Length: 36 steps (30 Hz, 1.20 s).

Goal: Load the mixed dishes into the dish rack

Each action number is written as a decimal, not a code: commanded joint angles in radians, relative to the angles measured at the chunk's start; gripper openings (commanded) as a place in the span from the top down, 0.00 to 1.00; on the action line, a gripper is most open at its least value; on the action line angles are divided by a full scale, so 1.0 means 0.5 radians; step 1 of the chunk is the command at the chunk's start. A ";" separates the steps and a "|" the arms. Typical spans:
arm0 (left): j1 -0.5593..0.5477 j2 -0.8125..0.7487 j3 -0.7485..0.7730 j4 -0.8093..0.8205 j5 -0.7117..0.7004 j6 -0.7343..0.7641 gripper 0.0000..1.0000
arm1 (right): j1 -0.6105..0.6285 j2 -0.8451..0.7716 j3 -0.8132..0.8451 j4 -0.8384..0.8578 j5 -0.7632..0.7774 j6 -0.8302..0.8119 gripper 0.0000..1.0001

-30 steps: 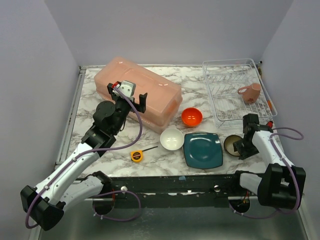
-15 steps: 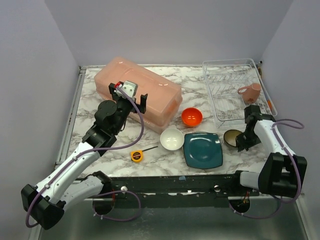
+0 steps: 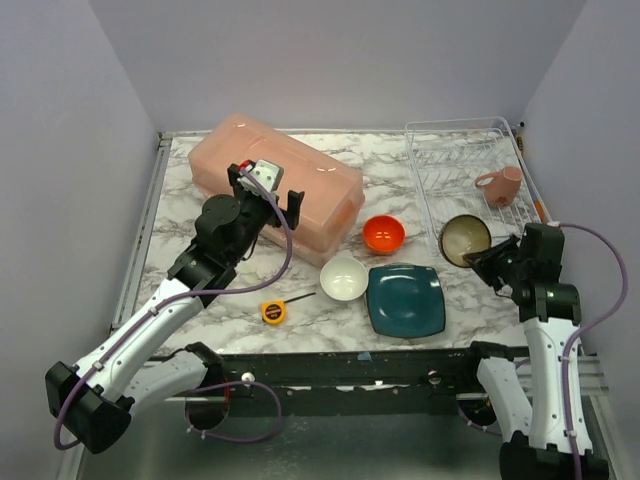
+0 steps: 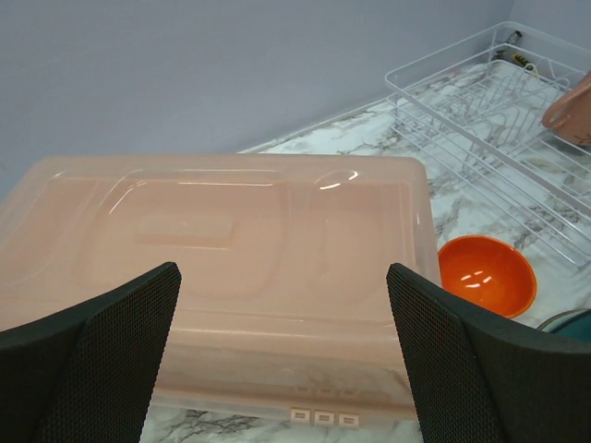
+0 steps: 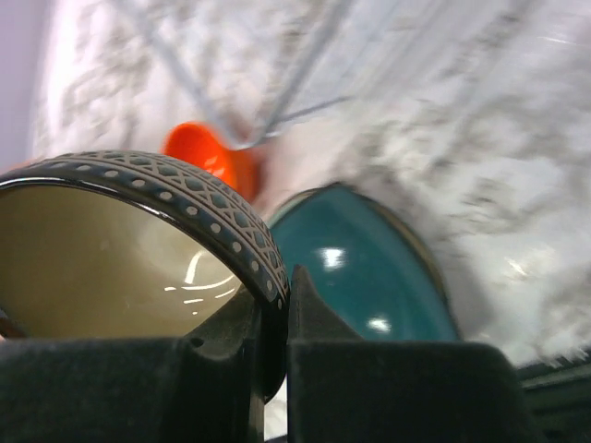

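Top external view: the dark bowl (image 3: 465, 240) is held tilted at the near-left corner of the dish rack (image 3: 455, 160).
Its patterned rim is pinched between the closed jaws of the right gripper (image 5: 274, 318). The left gripper (image 4: 286, 355) is spread wide and empty over the pink tub (image 4: 231, 231). A pinkish mug (image 3: 500, 185) lies in the rack. The orange bowl (image 3: 383, 234), white bowl (image 3: 343, 277) and teal plate (image 3: 405, 300) are seen on the table (image 3: 200, 300).

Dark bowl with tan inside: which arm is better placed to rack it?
Right. The right tool grips the dark bowl beside the white wire dish rack; the left tool hangs open over the pink plastic tub.
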<state>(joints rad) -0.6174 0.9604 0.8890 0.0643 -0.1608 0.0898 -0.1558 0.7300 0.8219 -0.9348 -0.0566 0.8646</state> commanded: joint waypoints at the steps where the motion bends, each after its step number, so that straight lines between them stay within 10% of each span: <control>1: -0.011 -0.011 0.063 -0.041 0.242 -0.113 0.07 | 0.020 -0.036 0.044 0.584 -0.695 -0.232 1.00; 8: -0.095 0.050 0.089 -0.015 0.513 -0.229 0.09 | 0.100 0.216 0.208 0.701 -0.908 -0.314 1.00; 17: -0.119 0.365 0.717 -0.583 0.777 -0.685 0.18 | 1.347 0.753 0.537 0.539 0.254 -0.082 1.00; 23: -0.144 0.282 0.423 -0.432 0.789 -0.567 0.19 | 1.890 1.101 0.806 0.411 0.778 0.092 1.00; 36: -0.296 0.428 0.366 -0.547 0.423 -0.314 0.36 | 2.084 1.165 1.060 0.254 1.088 0.138 1.00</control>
<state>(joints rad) -0.7547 1.1244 1.0237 -0.1394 0.1436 -0.1028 0.8574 1.3277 1.2881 -0.8112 0.4023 0.9070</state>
